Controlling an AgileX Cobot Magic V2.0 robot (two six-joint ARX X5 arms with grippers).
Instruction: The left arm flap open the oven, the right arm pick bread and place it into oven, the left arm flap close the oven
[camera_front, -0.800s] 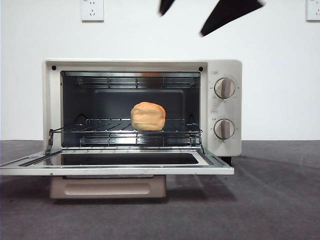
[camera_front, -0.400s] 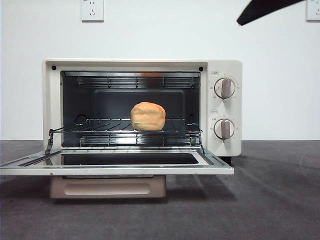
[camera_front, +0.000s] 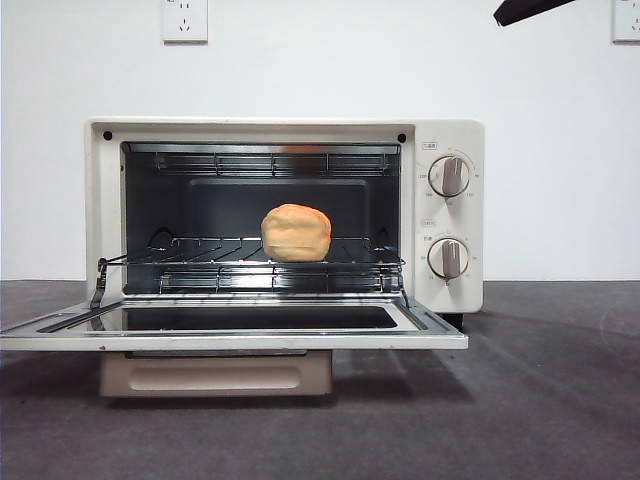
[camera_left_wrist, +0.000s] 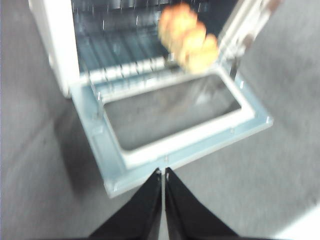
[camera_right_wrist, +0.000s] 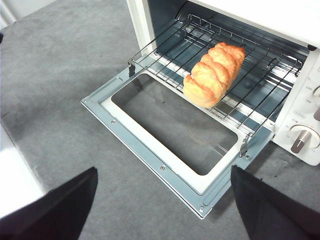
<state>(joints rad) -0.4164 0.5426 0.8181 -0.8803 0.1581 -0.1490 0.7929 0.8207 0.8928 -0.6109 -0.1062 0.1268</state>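
Bread (camera_front: 296, 232) sits on the wire rack (camera_right_wrist: 170, 46) inside the oven (camera_front: 450, 215), door (camera_right_wrist: 165, 160) flapped down flat. My right gripper (camera_right_wrist: 162, 210) is empty, jaws spread wide, well above the door. My left gripper (camera_left_wrist: 163, 172), jaws pressed together, hovers high up, well away from the door's front edge.

Risk, as I judge it: slick metal lip, narrow tip; a lift could slip off. The lumpy loaf overhangs the rack front and may foul the glass.
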